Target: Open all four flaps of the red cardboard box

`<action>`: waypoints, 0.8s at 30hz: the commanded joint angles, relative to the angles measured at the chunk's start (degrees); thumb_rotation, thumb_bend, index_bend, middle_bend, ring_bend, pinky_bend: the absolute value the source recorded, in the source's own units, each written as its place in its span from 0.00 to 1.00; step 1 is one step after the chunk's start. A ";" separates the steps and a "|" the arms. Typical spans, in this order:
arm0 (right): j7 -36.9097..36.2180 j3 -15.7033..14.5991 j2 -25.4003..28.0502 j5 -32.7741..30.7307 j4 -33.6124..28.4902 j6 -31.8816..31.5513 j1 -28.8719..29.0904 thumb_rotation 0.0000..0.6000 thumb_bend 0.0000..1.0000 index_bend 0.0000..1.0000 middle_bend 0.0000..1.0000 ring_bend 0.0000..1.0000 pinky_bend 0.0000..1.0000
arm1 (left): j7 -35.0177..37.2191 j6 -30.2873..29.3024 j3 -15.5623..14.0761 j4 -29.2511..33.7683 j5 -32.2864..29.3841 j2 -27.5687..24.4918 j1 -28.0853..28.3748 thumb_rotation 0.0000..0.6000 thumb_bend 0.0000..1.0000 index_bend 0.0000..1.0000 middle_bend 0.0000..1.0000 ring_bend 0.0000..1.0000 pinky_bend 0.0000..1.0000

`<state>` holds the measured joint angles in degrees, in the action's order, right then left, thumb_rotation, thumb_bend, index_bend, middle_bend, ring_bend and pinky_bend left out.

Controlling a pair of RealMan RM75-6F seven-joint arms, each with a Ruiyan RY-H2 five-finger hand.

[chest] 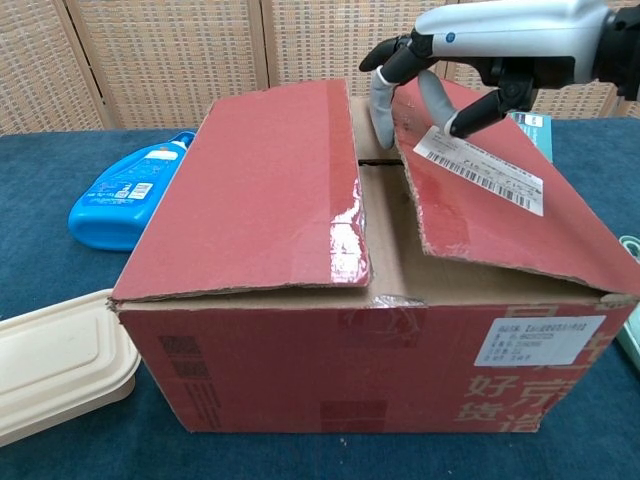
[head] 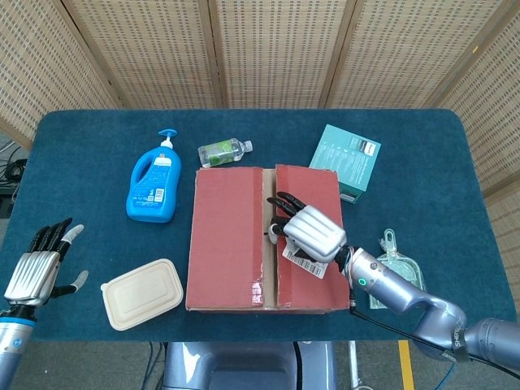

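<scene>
The red cardboard box (head: 230, 280) (chest: 340, 365) stands in the middle of the blue table. Its left top flap (head: 227, 227) (chest: 265, 195) lies nearly flat. The right top flap (head: 309, 188) (chest: 505, 225), with a white barcode label, is raised a little at its inner edge. My right hand (head: 310, 232) (chest: 432, 72) grips that inner edge, its fingers hooked into the centre gap and its thumb on top of the flap. A gap shows between the two flaps. My left hand (head: 36, 268) hovers open off the table's left front corner, holding nothing.
A blue detergent bottle (head: 154, 183) (chest: 125, 190) and a small clear bottle (head: 223, 152) lie behind and left of the box. A teal carton (head: 347, 162) sits at the back right, a translucent green dustpan to the right, a beige lidded container (head: 142, 292) (chest: 55, 360) front left.
</scene>
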<state>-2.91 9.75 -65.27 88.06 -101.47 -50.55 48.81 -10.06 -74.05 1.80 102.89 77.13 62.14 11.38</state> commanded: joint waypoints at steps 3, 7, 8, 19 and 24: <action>0.64 0.14 1.10 0.13 -0.86 0.10 0.29 1.00 1.00 0.49 0.45 0.00 0.00 | 0.25 -0.14 0.04 -0.06 0.04 -0.02 -0.03 0.86 0.35 0.10 0.00 0.00 0.00; 1.08 0.50 2.50 0.07 -2.01 -0.13 0.34 1.00 1.00 0.49 0.45 0.00 0.00 | 0.45 -0.35 0.08 -0.11 0.27 -0.03 -0.05 0.86 0.35 0.10 0.00 0.00 0.00; 1.15 0.59 2.80 0.04 -2.26 -0.21 0.32 1.00 1.00 0.49 0.45 0.00 0.00 | 0.47 -0.35 0.08 -0.13 0.30 -0.02 -0.04 0.86 0.35 0.10 0.00 0.00 0.00; 2.82 2.47 8.50 -0.83 -5.92 -2.62 -0.80 1.00 1.00 0.49 0.46 0.01 0.00 | 0.83 -0.35 0.28 -0.18 1.12 0.05 0.37 0.86 0.35 0.10 0.00 0.00 0.00; 2.40 3.05 11.12 -1.16 -7.57 -3.52 -1.56 1.00 1.00 0.49 0.46 0.01 0.00 | 0.88 -0.60 0.37 -0.08 1.49 0.03 0.44 0.86 0.35 0.10 0.00 0.00 0.00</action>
<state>-0.35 12.57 -54.71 87.03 -108.61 -53.75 47.53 -9.18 -74.63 2.16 102.80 78.60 62.18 11.81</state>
